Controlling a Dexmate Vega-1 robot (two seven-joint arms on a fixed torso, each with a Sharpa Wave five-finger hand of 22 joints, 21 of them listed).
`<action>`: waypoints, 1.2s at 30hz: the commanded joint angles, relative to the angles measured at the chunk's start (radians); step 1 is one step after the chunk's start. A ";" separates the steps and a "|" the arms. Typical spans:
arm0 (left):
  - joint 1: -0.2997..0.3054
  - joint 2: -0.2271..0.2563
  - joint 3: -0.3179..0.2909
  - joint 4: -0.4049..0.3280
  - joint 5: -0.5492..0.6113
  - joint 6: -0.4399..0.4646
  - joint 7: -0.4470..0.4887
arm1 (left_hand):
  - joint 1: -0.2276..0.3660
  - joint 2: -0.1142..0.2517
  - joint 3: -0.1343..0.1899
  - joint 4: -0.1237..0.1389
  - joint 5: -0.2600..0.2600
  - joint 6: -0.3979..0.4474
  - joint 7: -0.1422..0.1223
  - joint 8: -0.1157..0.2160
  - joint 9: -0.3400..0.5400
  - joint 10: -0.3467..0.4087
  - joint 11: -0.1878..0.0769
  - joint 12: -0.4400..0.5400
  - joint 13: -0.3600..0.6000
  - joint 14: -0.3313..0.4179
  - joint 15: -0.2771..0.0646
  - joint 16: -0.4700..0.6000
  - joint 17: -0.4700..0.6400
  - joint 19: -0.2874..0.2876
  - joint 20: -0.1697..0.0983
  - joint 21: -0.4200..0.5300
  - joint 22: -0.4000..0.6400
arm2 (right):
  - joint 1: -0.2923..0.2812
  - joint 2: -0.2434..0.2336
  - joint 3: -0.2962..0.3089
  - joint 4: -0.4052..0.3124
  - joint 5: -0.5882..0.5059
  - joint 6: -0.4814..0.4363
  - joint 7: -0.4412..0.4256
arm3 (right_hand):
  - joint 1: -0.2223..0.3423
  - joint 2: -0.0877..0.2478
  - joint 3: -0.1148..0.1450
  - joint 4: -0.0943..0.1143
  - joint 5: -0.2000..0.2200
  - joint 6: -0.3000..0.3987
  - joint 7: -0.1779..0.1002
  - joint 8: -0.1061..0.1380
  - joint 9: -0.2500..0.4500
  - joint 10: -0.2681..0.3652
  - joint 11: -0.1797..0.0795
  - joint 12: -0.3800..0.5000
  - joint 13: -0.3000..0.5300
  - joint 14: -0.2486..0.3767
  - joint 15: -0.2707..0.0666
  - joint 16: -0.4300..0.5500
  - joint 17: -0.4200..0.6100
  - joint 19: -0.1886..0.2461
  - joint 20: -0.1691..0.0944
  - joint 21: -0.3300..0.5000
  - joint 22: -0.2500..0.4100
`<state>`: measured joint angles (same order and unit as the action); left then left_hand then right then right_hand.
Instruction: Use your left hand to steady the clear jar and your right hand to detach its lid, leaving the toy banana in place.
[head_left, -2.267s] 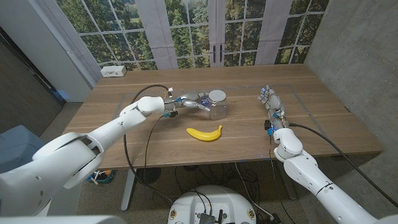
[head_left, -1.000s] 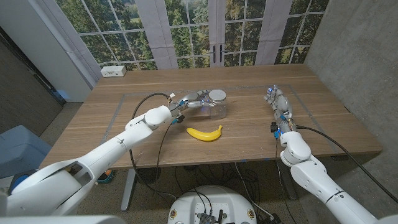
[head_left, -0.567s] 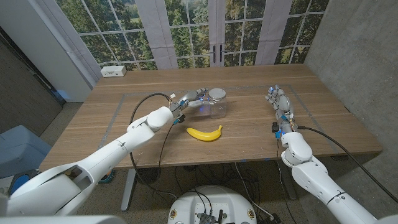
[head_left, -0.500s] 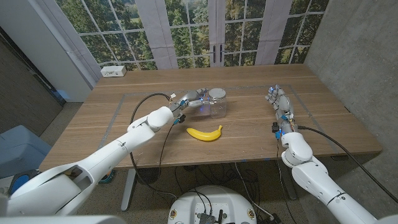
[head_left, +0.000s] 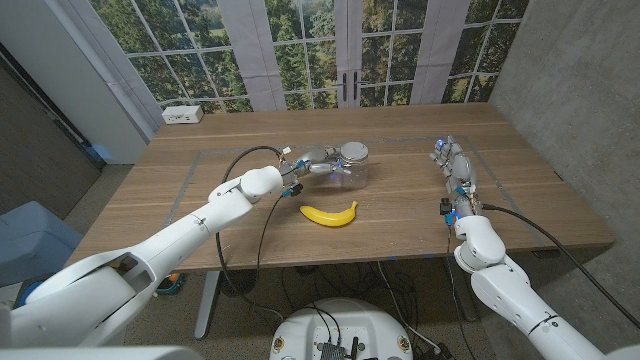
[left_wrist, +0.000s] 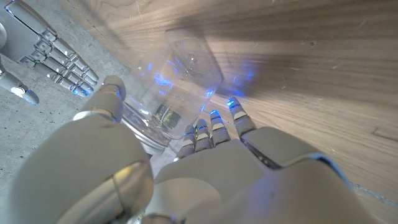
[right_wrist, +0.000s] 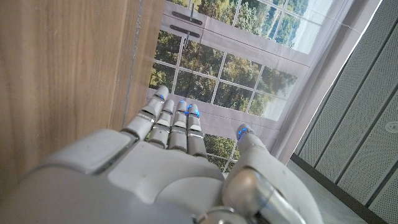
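Note:
The clear jar (head_left: 352, 170) stands upright on the wooden table with its pale lid (head_left: 353, 152) on top. My left hand (head_left: 316, 161) reaches it from its left side. In the left wrist view the thumb (left_wrist: 111, 93) is on one side of the jar (left_wrist: 180, 81) and the fingers (left_wrist: 214, 121) on the other, but the hand is open and does not grip it. The yellow toy banana (head_left: 329, 213) lies on the table in front of the jar, touched by nothing. My right hand (head_left: 453, 166) stands far to the jar's right with slightly bent fingers (right_wrist: 171, 121) close together, holding nothing.
A white power strip (head_left: 182, 114) lies at the table's back left corner. Bare wood (head_left: 400, 200) stretches between the jar and my right hand (left_wrist: 46, 50). Windows stand behind the table's far edge.
My left hand has moved slightly and is still open at the jar, which has shifted slightly to the right. My right hand has drifted a little to the right. The banana has stayed put.

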<state>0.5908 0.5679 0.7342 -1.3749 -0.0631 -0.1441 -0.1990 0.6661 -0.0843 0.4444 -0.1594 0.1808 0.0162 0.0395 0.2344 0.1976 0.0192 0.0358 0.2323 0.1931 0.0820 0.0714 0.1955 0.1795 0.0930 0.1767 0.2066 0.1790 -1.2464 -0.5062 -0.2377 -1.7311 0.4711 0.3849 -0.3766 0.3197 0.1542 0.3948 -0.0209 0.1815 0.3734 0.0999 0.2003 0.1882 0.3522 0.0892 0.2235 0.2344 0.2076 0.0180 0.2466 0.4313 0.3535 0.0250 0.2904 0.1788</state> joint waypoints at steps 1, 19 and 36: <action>0.007 -0.023 -0.015 0.027 -0.036 -0.039 0.019 | 0.006 0.019 0.004 -0.002 0.004 0.089 -0.007 0.032 0.006 0.076 -0.036 0.022 0.003 0.042 -0.020 0.008 0.001 0.018 -0.003 0.001 0.002 | -0.008 0.003 0.009 0.005 -0.001 0.017 0.010 | -0.006 0.005 0.002 -0.008 -0.003 0.011 -0.002 0.006 0.004 0.009 0.003 0.005 0.002 0.012 -0.003 0.006 0.000 0.012 0.003 -0.003 0.004; -0.050 -0.010 0.076 -0.017 0.097 0.187 -0.004 | 0.100 0.074 0.037 -0.016 0.018 0.297 -0.003 0.119 0.028 0.334 -0.130 0.077 0.017 0.148 -0.069 0.015 -0.001 0.072 -0.016 0.003 0.002 | -0.005 -0.019 0.010 -0.024 -0.030 -0.024 0.003 | -0.012 0.005 0.001 -0.011 -0.003 0.012 -0.002 0.004 0.004 0.010 0.003 0.005 0.002 0.013 -0.001 0.006 0.000 0.016 0.004 -0.005 0.005; -0.078 -0.008 0.098 0.014 0.101 0.156 -0.045 | 0.101 0.069 0.029 -0.011 0.015 0.268 0.004 0.091 0.020 0.298 -0.120 0.052 0.016 0.122 -0.060 -0.001 -0.001 0.047 -0.017 -0.008 0.002 | 0.028 -0.169 -0.023 -0.303 -0.202 -0.524 -0.145 | 0.093 -0.044 0.032 -0.139 0.020 -0.071 -0.054 -0.017 0.002 -0.063 -0.044 -0.026 -0.002 -0.011 0.019 -0.013 -0.017 -0.004 0.048 -0.032 0.005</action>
<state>0.5246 0.5564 0.8161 -1.3763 0.0283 0.0139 -0.2208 0.7420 -0.0278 0.4664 -0.1695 0.1894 0.2749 0.0255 0.3316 0.2156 0.3278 -0.0836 0.2902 0.2087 0.2126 0.0091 0.1983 0.1769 0.1466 0.1589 0.2026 0.1792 -1.2448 -0.5931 -0.2358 -1.8745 0.3655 0.1557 -0.4408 0.3993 0.1174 0.4235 -0.1494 0.1931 0.3164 0.0507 0.1884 0.1881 0.3026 0.0481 0.2000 0.2322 0.2103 0.0394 0.2397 0.4125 0.3514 0.0631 0.2624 0.1789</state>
